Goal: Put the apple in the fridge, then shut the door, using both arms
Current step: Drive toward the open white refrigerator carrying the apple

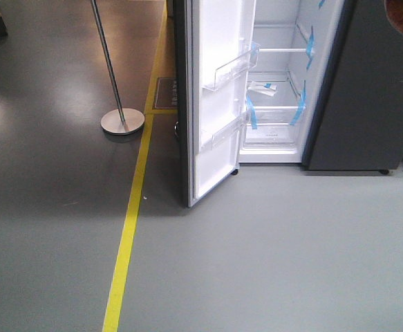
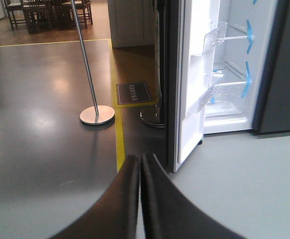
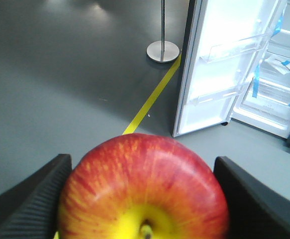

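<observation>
So the apple (image 3: 144, 189) sits between the right gripper (image 3: 142, 199) fingers. Ahead of it, off to the right, stands the fridge (image 3: 279, 74), with its door (image 3: 209, 64) swung out on the fridge's left. Farther ahead, left of the door, a pole stand (image 3: 162, 51) sits just left of the floor line (image 3: 152, 99).

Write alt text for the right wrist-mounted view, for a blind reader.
A round red-and-yellow apple fills the foreground, held between the right gripper's dark ribbed fingers. Beyond it, the white-lined fridge door stands open over a grey floor with a yellow line.
</observation>
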### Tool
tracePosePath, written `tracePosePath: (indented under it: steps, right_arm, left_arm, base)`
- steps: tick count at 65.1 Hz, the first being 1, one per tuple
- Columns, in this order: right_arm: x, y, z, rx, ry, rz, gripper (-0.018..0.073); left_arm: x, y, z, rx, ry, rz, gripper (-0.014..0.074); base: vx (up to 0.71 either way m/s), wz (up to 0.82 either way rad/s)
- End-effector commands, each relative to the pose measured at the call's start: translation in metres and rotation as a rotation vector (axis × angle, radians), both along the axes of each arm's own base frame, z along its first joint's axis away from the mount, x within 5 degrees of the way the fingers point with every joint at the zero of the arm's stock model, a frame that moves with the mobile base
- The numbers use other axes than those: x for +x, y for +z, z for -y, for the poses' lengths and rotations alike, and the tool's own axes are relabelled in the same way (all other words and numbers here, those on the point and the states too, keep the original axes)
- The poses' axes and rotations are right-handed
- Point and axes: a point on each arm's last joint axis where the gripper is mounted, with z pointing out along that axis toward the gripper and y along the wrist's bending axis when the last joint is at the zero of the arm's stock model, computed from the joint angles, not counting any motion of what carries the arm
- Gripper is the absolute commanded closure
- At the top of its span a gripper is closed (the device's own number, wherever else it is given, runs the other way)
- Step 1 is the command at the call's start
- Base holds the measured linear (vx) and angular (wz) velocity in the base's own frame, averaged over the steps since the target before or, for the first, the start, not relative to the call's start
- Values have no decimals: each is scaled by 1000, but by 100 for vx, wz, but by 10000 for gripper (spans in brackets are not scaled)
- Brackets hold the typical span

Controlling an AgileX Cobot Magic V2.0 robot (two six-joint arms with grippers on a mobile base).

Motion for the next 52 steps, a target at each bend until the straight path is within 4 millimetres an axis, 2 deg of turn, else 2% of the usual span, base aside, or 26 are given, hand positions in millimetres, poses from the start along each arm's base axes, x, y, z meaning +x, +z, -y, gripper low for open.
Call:
tracePosePath:
  steps: [1,52]
  right_arm:
    - [-12,13,-1,13,16,60,455]
    - [-12,13,-1,13,16,60,455]
  left_arm:
    - [-1,13,0,-17,8,102,603]
    - [-1,13,0,-17,8,102,603]
  base:
    - [24,3]
    - [21,-2]
